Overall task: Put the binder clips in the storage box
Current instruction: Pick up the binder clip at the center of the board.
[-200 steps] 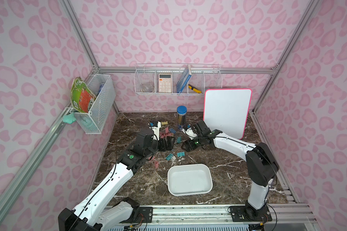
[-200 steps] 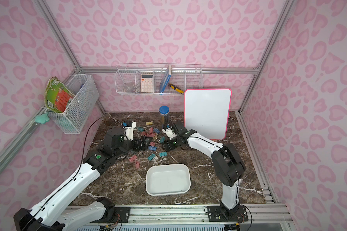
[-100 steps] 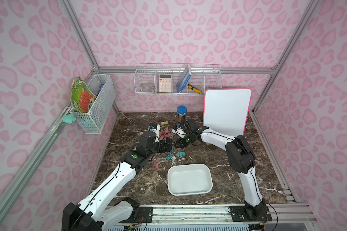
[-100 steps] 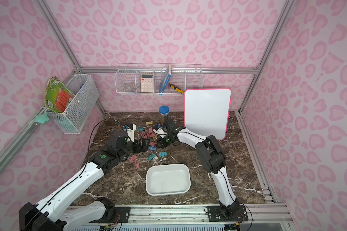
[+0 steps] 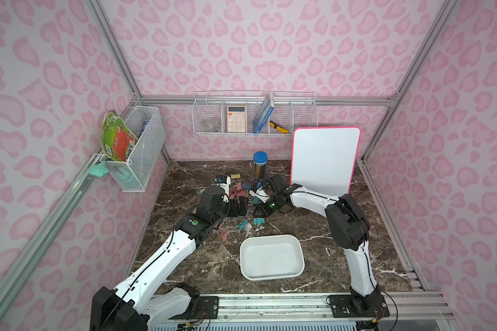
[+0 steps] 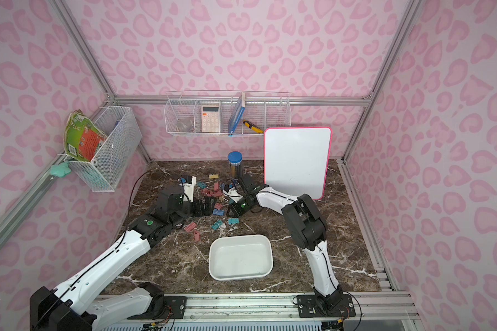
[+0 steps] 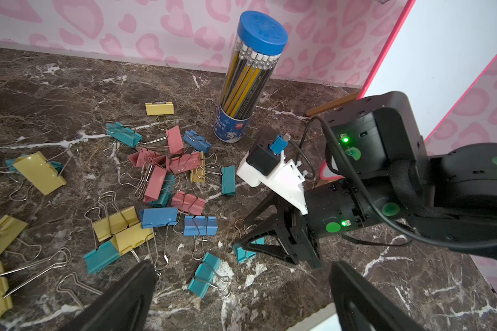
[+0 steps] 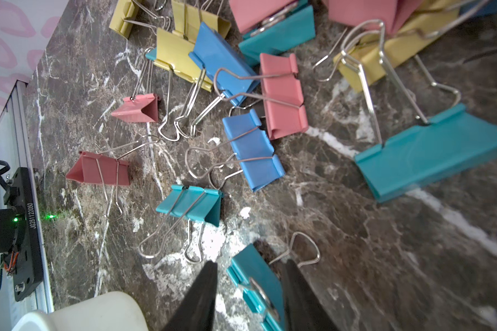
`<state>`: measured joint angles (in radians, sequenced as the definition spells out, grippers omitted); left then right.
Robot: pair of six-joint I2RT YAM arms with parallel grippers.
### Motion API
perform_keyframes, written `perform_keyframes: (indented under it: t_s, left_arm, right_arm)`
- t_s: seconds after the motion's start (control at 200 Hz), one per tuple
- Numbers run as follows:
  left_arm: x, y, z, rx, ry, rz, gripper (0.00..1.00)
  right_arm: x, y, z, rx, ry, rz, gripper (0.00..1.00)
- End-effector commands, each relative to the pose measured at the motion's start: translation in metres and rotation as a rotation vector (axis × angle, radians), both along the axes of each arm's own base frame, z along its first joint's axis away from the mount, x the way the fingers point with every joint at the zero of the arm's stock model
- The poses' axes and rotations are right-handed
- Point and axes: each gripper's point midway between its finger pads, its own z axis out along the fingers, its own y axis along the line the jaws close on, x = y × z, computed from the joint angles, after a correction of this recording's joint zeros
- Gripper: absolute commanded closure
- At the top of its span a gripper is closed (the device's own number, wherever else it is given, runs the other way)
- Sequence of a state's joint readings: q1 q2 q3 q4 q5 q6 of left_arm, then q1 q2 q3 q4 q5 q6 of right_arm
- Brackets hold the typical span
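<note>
The marble counter (image 5: 213,269) carries everything. The storage box (image 5: 271,258) lies in the lower middle of both top views, below the scatter of binder clips (image 5: 237,193) at mid-frame, and no clip is in it yet. The left hand (image 7: 241,266) hangs over the heap with its fingers spread wide and nothing between them. The right hand (image 8: 250,265) is down at the counter at the lower edge of the scatter, its fingers set narrow on either side of a teal clip (image 8: 256,279). One finger looks to touch the clip while a sliver of counter shows at the other, so I cannot tell whether it is pinched.

To do this pick well, I judge the fingers should squeeze the folded body rather than the springy wire loop (image 8: 301,233), which sticks out beyond them. A straight lift should spare the second teal clip (image 8: 192,203) just beside it. The left hand is close enough to warrant care on the way to the box.

The long wire basket (image 5: 304,117) on the back wall holds a calculator (image 5: 236,118), a leaning blue book (image 5: 263,113), a yellow knife (image 5: 279,128) and something clear I cannot identify. The side basket (image 5: 149,154) at the left holds a green and orange packet (image 5: 115,137). The pencil tube (image 7: 247,77), blue-lidded, stands full of pencils.
</note>
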<state>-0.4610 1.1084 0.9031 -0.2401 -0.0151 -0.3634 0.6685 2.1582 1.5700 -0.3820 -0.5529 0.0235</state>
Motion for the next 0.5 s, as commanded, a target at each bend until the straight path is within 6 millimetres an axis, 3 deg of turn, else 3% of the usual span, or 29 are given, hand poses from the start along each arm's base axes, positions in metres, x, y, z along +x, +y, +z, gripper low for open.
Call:
perform_keyframes:
  t_s: [0.0, 0.23, 0.305, 0.37, 0.495]
  left_arm:
    - [0.000, -0.001, 0.000, -0.002, 0.004, -0.005, 0.01]
    - [-0.001, -0.002, -0.003, -0.008, 0.024, -0.006, 0.01]
    - [-0.002, 0.000, -0.003, -0.009, 0.023, 0.003, 0.01]
    - [-0.002, 0.003, 0.000, -0.014, 0.023, 0.026, 0.01]
    - [0.000, 0.017, 0.008, -0.032, 0.025, 0.123, 0.01]
  right_arm:
    - [0.001, 0.003, 0.007, 0.024, -0.015, 0.005, 0.75]
    - [0.003, 0.004, 0.023, 0.053, -0.045, -0.005, 1.00]
    - [0.004, 0.006, 0.036, 0.086, -0.062, -0.025, 1.00]
    - [0.005, 0.007, 0.055, 0.139, -0.071, -0.059, 1.00]
    - [-0.001, -0.002, 0.122, 0.329, -0.092, -0.269, 1.00]
